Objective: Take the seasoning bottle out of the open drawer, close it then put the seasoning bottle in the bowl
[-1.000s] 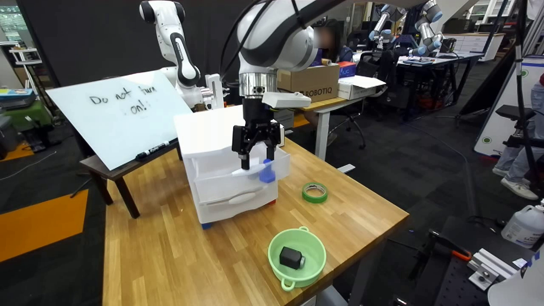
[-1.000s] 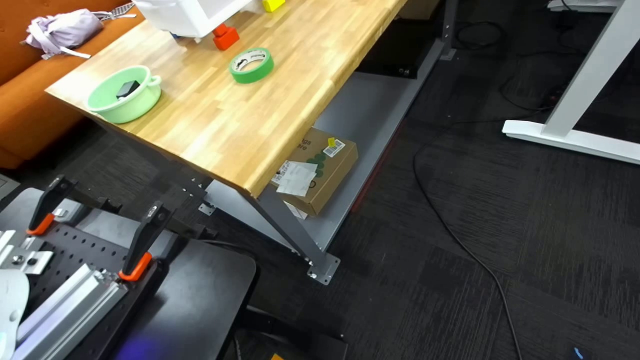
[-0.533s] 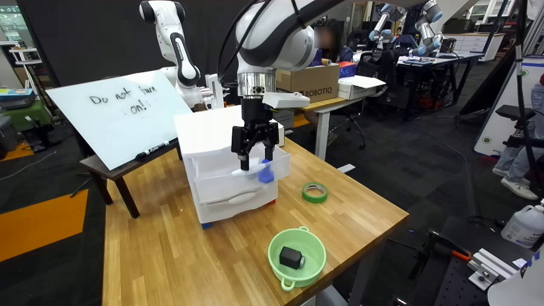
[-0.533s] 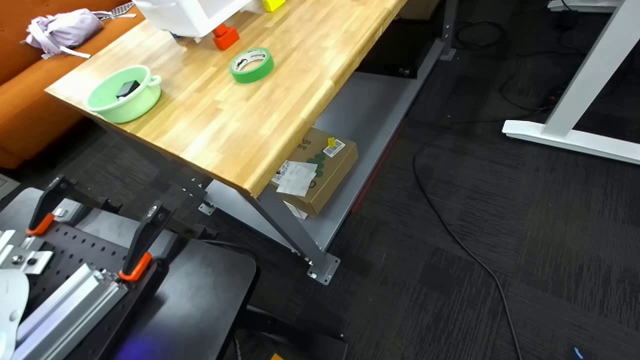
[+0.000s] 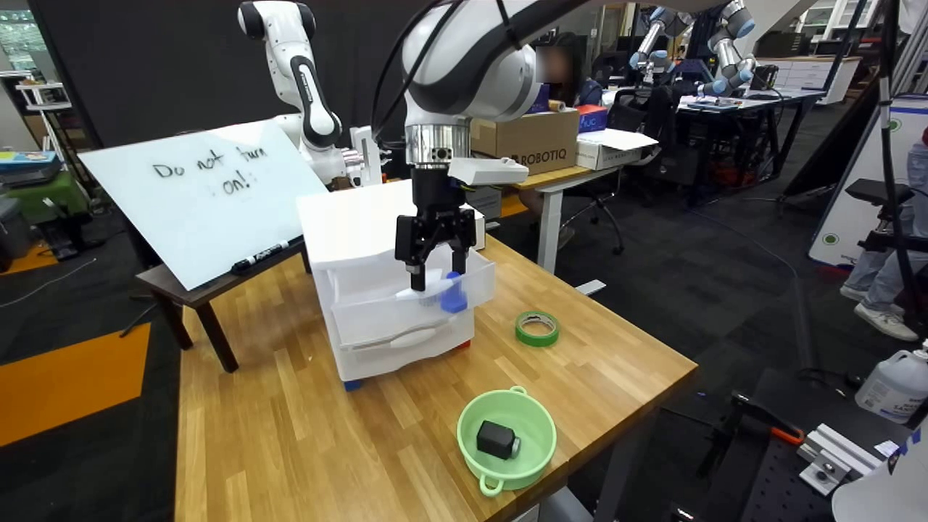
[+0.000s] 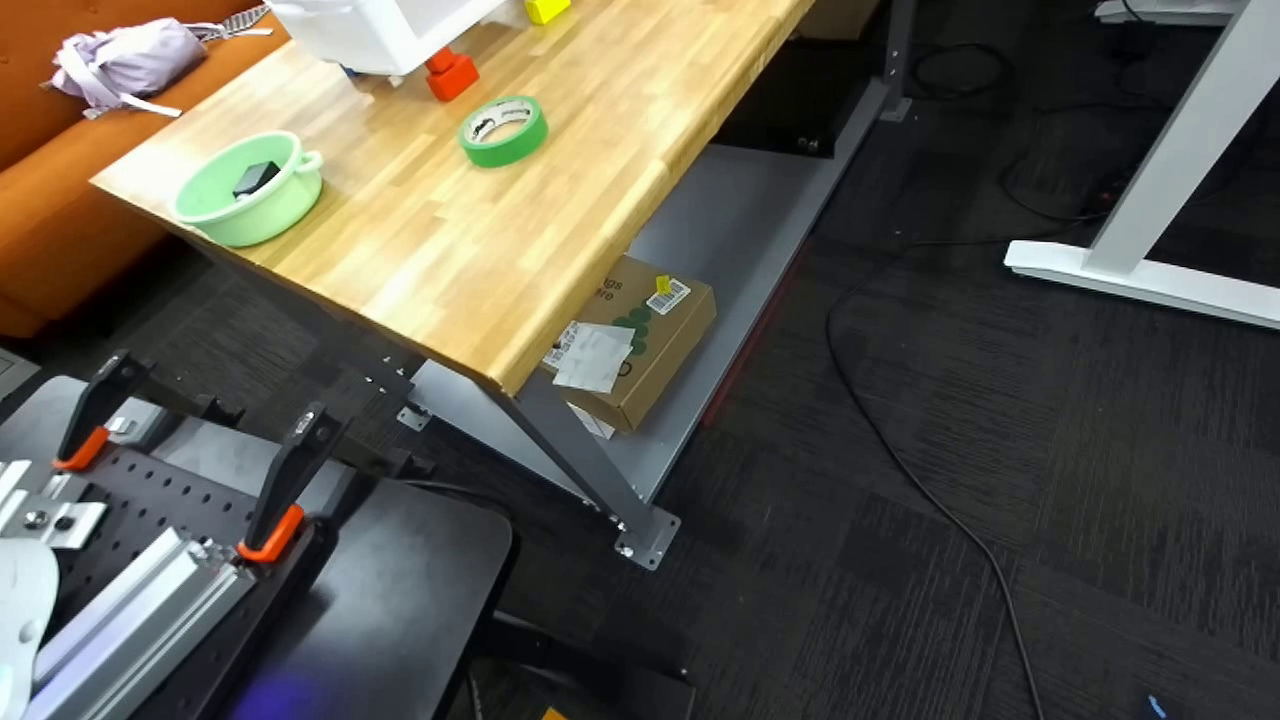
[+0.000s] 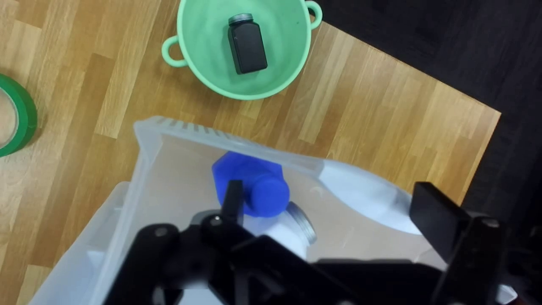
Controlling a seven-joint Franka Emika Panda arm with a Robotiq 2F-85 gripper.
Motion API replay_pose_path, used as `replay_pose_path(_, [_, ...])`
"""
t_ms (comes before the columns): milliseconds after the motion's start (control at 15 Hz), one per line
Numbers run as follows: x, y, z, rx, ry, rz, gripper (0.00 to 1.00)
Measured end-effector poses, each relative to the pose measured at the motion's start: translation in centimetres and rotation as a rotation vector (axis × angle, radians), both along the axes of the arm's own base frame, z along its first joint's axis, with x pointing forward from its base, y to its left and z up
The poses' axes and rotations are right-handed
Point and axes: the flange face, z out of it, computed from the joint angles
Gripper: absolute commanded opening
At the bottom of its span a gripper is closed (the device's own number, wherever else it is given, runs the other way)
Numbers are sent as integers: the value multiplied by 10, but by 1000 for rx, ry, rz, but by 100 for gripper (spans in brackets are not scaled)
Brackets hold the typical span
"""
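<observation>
Gripper (image 7: pixel 331 205), dark and slightly blurred, crowds the bottom of the wrist view and hides most of the seasoning bottle (image 7: pixel 280 234): only some pale body and a grey cap show. It is inside the open drawer (image 7: pixel 182 180), seen between the fingers (image 7: pixel 438 220), which stand wide apart, and closer to the one at picture left. That fingertip covers part of a blue piece (image 7: pixel 266 190); whether they touch is unclear. In an exterior view the blue piece (image 5: pixel 454 296) blurs behind the drawer's cloudy front. Top edges crop the white chest (image 6: pixel 382 35) in an exterior view and, in the wrist view, the green bowl (image 7: pixel 203 46) with a black bottle (image 7: pixel 248 46) inside.
</observation>
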Motion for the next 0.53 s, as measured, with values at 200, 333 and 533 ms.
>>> replay_pose_path(200, [7, -5, 7, 37, -19, -37, 100])
replay_pose_path(333, [15, -11, 15, 84, -49, -85, 100])
replay_pose_path(533, [23, -18, 21, 128, -86, -142, 100])
